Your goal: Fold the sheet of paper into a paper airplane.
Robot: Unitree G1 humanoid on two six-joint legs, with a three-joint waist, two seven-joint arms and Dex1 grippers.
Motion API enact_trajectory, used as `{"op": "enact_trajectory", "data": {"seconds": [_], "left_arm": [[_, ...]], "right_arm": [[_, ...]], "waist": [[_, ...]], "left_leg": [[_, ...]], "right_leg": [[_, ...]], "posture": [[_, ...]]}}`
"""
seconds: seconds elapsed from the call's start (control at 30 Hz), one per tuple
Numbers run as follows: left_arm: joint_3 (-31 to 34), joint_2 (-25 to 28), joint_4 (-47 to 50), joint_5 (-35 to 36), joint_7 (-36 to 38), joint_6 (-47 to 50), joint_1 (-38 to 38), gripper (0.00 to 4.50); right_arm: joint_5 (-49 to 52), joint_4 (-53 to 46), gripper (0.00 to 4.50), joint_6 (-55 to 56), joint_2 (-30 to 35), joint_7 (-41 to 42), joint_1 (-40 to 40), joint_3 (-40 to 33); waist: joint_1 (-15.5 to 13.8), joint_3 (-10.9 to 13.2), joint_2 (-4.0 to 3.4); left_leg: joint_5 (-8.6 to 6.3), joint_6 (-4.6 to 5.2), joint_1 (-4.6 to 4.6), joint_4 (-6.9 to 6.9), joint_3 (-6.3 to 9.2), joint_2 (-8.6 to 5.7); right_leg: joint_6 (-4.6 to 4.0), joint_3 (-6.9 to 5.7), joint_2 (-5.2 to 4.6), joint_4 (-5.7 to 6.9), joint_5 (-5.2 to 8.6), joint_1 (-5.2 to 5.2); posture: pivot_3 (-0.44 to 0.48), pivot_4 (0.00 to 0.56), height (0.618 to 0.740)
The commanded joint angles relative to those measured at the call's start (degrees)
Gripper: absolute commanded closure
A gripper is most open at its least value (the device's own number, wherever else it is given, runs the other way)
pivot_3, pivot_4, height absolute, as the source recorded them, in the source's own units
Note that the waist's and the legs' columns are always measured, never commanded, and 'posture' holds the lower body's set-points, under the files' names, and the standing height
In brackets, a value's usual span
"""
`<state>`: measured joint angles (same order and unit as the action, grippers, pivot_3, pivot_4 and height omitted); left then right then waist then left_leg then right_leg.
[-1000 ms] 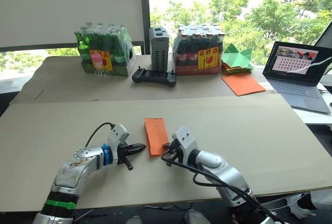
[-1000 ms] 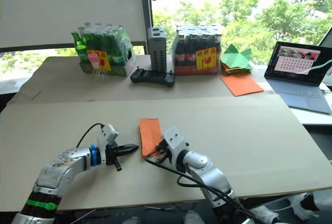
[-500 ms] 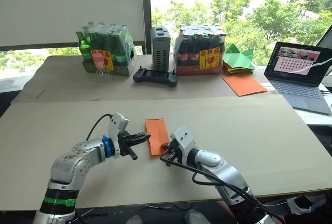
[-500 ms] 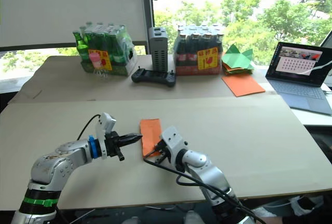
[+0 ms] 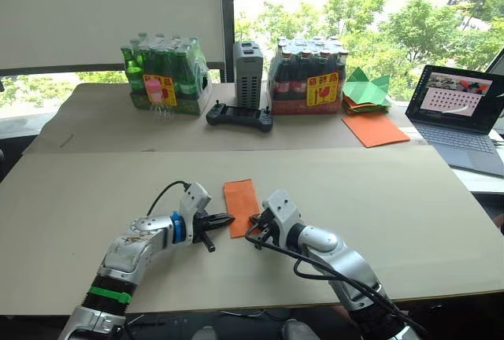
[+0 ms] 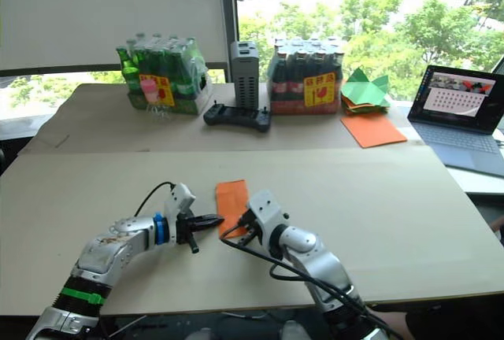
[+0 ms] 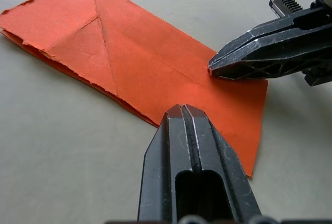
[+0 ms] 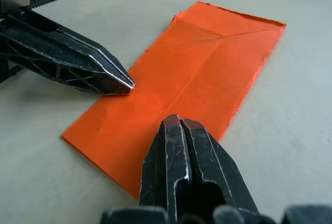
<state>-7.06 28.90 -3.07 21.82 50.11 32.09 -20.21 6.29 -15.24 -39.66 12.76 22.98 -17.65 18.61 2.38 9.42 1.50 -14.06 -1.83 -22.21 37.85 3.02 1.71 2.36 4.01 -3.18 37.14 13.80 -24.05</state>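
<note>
The sheet of paper (image 5: 241, 206) lay flat on the near cardboard-covered table (image 5: 409, 198), folded into a long orange strip with diagonal creases at its far end. The left gripper (image 5: 224, 219) came at it from about nine o'clock, its two black fingers pressed together with nothing between them, tip touching the strip's left edge near the close end. The right gripper (image 5: 256, 220) sat at roughly three o'clock of the same end, fingers likewise closed tight and empty, tip resting on the paper's right edge. The two tips pointed toward each other across the strip, near but apart.

At twelve o'clock on the far table stood two shrink-wrapped bottle packs (image 5: 163, 79), a grey box (image 5: 247, 74) between them and a black controller (image 5: 239, 116) in front. Toward two o'clock lay a bigger orange sheet (image 5: 376, 129), green paper shapes (image 5: 367, 90) and an open laptop (image 5: 465, 116).
</note>
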Motion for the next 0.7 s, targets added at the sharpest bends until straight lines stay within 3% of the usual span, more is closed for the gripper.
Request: {"op": "enact_trajectory", "data": {"seconds": [0.03, 0.7], "left_arm": [[-1.68, -0.34, -1.51, -2.19, -0.26, -0.02, 0.10, 4.50], [-1.00, -1.05, -0.34, -2.87, -1.23, 0.39, 1.34, 4.50]], "right_arm": [[1.21, -4.73, 4.48, -1.17, 0.03, -0.42, -0.93, -3.33], [-0.62, 4.33, 4.48, 0.15, 0.19, 0.91, -1.53, -0.13]], "waist": [[-0.01, 0.00, 0.00], [0.05, -0.04, -0.01]], "left_leg": [[0.00, 0.00, 0.00, 0.00, 0.00, 0.00], [0.00, 0.00, 0.14, 0.00, 0.00, -0.01]], "right_leg": [[0.00, 0.00, 0.00, 0.00, 0.00, 0.00], [0.01, 0.00, -0.01, -0.01, 0.00, 0.13]], "posture": [[0.000, 0.150, 0.740], [0.000, 0.150, 0.740]]}}
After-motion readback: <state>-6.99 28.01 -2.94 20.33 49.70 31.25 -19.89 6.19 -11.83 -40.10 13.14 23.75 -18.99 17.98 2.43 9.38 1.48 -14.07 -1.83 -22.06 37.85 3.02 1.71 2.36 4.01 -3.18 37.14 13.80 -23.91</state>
